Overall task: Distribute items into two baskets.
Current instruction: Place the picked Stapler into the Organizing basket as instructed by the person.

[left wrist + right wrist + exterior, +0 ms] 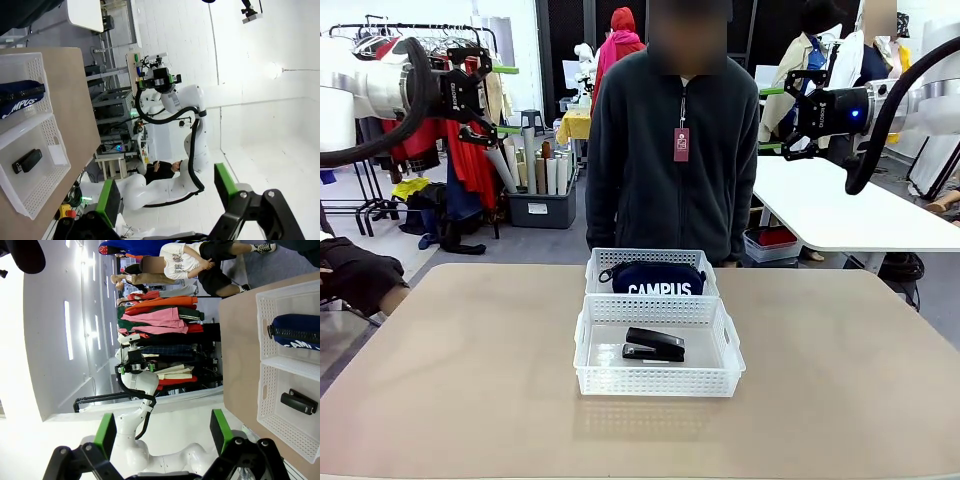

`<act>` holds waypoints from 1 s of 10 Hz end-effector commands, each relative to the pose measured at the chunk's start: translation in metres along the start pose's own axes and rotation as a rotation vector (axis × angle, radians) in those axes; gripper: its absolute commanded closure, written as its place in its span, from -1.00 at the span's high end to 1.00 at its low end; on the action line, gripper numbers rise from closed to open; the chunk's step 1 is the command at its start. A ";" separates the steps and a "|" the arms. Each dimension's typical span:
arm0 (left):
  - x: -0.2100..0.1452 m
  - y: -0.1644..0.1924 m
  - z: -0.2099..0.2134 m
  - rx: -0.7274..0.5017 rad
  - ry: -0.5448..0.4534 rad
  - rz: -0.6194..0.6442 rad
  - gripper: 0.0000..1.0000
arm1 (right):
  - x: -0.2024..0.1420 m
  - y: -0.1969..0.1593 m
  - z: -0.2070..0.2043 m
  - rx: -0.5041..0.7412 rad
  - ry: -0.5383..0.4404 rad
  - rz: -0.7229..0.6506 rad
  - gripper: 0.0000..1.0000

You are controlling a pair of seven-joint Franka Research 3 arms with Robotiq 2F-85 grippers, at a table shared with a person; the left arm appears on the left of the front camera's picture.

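Front view: pouch [658,279] in far basket [650,258], stapler [655,345] in near basket [655,380], mid-table [440,380]. Left gripper [502,98] and right gripper [770,118] raised, jaws spread wide, holding nothing.

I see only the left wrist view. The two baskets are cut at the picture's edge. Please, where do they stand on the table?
Observer: The baskets touch, one behind the other, mid-table before the person.
Operator: Which basket is nearer to the robot?
Observer: The one holding the black stapler; the CAMPUS pouch fills the far one.
Operator: Is my right gripper open?
Observer: Yes. The right gripper shows spread fingers, nothing between them.
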State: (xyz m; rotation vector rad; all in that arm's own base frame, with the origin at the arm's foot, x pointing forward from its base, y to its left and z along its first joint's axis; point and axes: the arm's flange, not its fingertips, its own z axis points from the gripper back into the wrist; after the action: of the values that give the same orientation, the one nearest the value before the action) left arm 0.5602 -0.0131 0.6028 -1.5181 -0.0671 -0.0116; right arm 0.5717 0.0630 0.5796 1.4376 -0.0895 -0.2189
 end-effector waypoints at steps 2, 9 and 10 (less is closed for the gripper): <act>-0.002 -0.004 0.000 -0.001 0.002 -0.011 1.00 | -0.002 0.004 -0.001 0.000 -0.006 -0.007 1.00; -0.002 -0.004 0.000 -0.001 0.002 -0.011 1.00 | -0.002 0.004 -0.001 0.000 -0.006 -0.007 1.00; -0.002 -0.004 0.000 -0.001 0.002 -0.011 1.00 | -0.002 0.004 -0.001 0.000 -0.006 -0.007 1.00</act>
State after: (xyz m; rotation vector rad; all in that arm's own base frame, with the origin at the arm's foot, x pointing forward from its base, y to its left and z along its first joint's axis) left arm 0.5602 -0.0131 0.6030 -1.5180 -0.0675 -0.0119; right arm 0.5717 0.0630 0.5796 1.4376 -0.0894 -0.2190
